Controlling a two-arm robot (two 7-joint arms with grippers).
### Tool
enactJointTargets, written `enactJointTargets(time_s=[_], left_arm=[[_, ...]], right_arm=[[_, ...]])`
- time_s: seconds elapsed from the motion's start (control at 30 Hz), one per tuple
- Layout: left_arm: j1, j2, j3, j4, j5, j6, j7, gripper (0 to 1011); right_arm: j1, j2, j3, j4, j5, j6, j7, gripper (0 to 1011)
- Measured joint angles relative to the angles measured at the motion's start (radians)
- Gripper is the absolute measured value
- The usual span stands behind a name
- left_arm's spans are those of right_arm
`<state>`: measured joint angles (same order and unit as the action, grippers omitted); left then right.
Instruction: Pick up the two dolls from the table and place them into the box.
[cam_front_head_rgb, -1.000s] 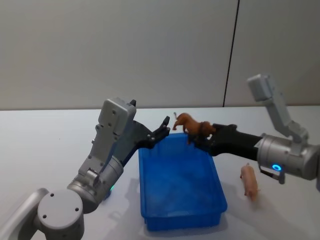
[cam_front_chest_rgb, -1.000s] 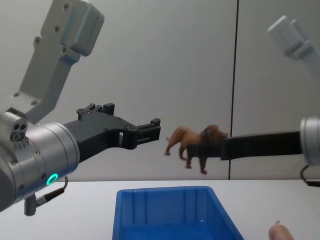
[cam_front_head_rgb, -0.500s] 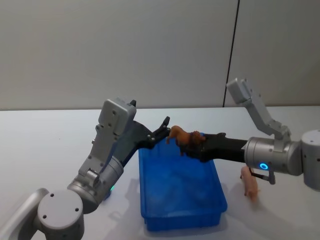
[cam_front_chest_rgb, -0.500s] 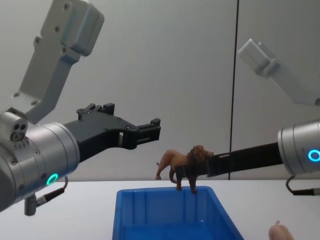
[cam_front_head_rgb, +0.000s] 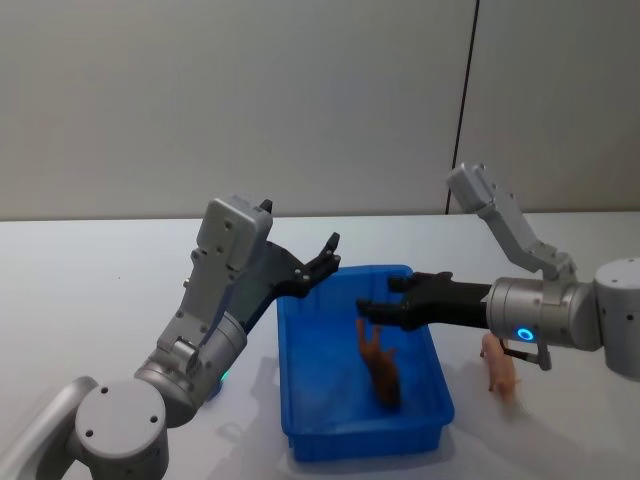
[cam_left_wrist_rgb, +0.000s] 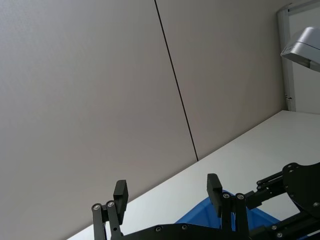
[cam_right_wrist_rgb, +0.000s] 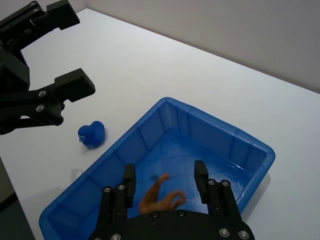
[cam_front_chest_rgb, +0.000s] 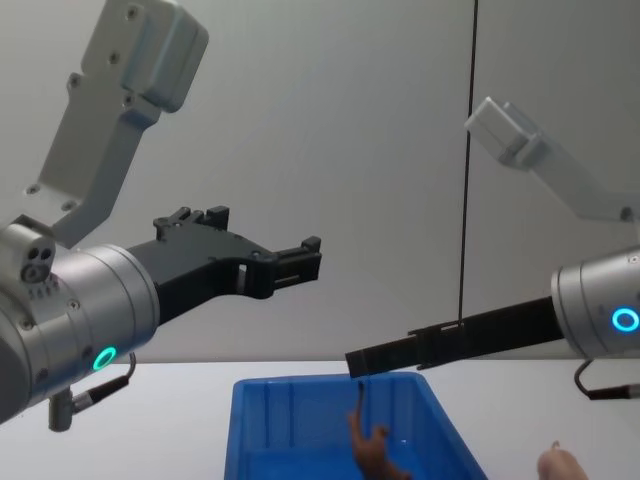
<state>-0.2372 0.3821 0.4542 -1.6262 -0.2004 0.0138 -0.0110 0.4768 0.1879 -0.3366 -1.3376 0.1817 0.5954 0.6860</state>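
1. Two dolls are in view. The brown lion doll (cam_front_head_rgb: 380, 366) is inside the blue box (cam_front_head_rgb: 365, 449), in its right half. It is tilted and blurred, so I cannot tell whether it rests on the box floor.
2. Pink doll (cam_front_head_rgb: 498, 366) lies on the white tabletop (cam_front_head_rgb: 80, 270), outside the box and near its right wall. It touches neither end effector.
3. Right end effector (cam_front_head_rgb: 385, 297) reaches in from the right over the box. It is above the lion doll and apart from it.
4. Its fingers (cam_right_wrist_rgb: 201, 174) are spread wide and grip nothing. In the right wrist view the lion doll shows below the gap between them, over the box floor.
5. Left end effector (cam_front_head_rgb: 328, 255) hangs by the box's far left corner, above the rim. Its fingers are parted and hold nothing.
6. In the chest view the left end effector sits clearly higher than the right one, well above the box. The right one's tip is just over the box's far rim.
7. Small blue heart-shaped piece (cam_right_wrist_rgb: 91, 134) lies on the tabletop outside the box's left wall, apart from both dolls.
8. Box stands on the tabletop with its long side running away from the robot.
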Motion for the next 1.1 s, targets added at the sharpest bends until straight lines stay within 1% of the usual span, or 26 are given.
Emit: enactJointTargets(time_s=[0.03,0.1,0.13,0.17,0.23,0.3,0.4,0.53,0.77,0.87,0.93,1.07,1.1], left_arm=[[0.0,0.0,0.0,0.0,0.0,0.0,0.0,1001],[0.0,0.0,0.0,0.0,0.0,0.0,0.0,1001],[0.0,0.0,0.0,0.0,0.0,0.0,0.0,1001],[0.0,0.0,0.0,0.0,0.0,0.0,0.0,1001],[0.0,0.0,0.0,0.0,0.0,0.0,0.0,1001],[0.0,0.0,0.0,0.0,0.0,0.0,0.0,1001],[0.0,0.0,0.0,0.0,0.0,0.0,0.0,1001],[0.0,0.0,0.0,0.0,0.0,0.0,0.0,1001],[0.0,0.0,0.0,0.0,0.0,0.0,0.0,1001],[0.0,0.0,0.0,0.0,0.0,0.0,0.0,1001],[0.0,0.0,0.0,0.0,0.0,0.0,0.0,1001],[0.0,0.0,0.0,0.0,0.0,0.0,0.0,1001],[0.0,0.0,0.0,0.0,0.0,0.0,0.0,1001]], right_arm=[[0.001,0.0,-0.001,0.001,-0.002,0.002,0.0,681],[0.001,0.0,-0.001,0.002,-0.004,0.004,0.0,776],[0.002,0.0,-0.002,0.003,-0.005,0.005,0.0,776],[0.002,0.0,-0.002,0.003,-0.005,0.005,0.0,831],[0.003,0.0,-0.002,0.004,-0.006,0.006,0.0,843],[0.003,0.0,-0.003,0.005,-0.007,0.006,0.0,918],[0.003,0.002,-0.003,0.004,-0.005,0.004,-0.002,994],[0.002,0.005,0.001,-0.002,0.006,-0.009,-0.011,1001],[-0.015,0.02,0.023,-0.034,0.052,-0.057,-0.052,1001],[-0.027,0.03,0.035,-0.051,0.081,-0.082,-0.08,1001],[-0.042,0.04,0.049,-0.072,0.11,-0.104,-0.113,1001],[-0.06,0.053,0.062,-0.095,0.137,-0.122,-0.147,1001],[-0.069,0.059,0.069,-0.105,0.152,-0.131,-0.168,1001]])
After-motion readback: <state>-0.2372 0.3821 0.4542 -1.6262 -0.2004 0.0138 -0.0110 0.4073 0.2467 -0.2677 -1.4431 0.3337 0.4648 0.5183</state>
